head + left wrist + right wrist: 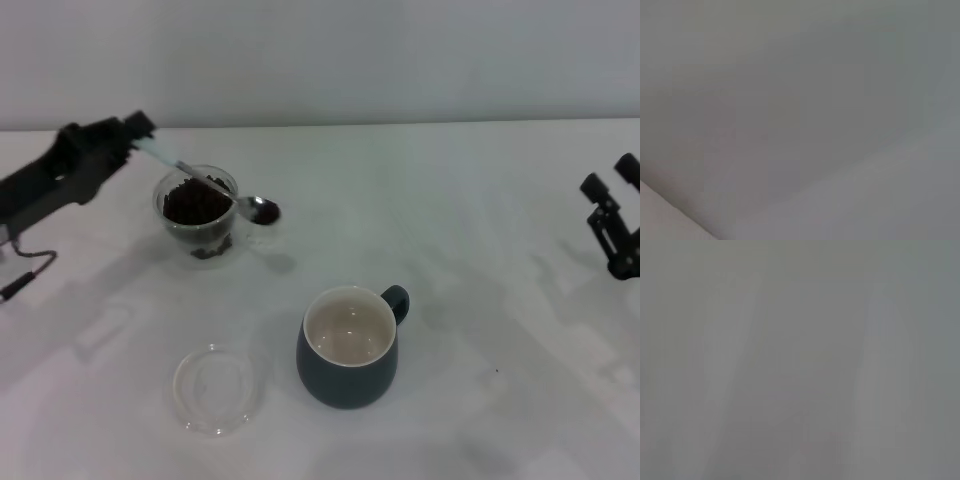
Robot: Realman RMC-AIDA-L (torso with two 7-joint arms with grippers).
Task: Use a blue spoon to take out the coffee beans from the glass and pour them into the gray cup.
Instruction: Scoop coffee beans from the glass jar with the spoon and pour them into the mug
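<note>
1. The left gripper is at the far left of the head view, above the white tabletop. It is clamped on the pale end of the blue spoon.
2. The spoon slants down to the right from the gripper, crossing over the mouth of the glass. Its shiny bowl sticks out past the glass's right rim and carries a few dark coffee beans.
3. The glass stands upright on the tabletop just right of the left gripper. A heap of coffee beans fills its upper part, and some more dark ones show low down inside it.
4. A flat clear round dish lies on the tabletop nearer the robot than the glass, well apart from it.
5. The gray cup stands upright just right of the dish, near the middle. Its handle points back and to the right, and its cream inside looks bare of beans.
6. The right gripper is at the far right edge, well apart from the cup, its fingers spread apart with nothing between them.
7. Both wrist views show only a plain grey blur, with nothing to make out.
</note>
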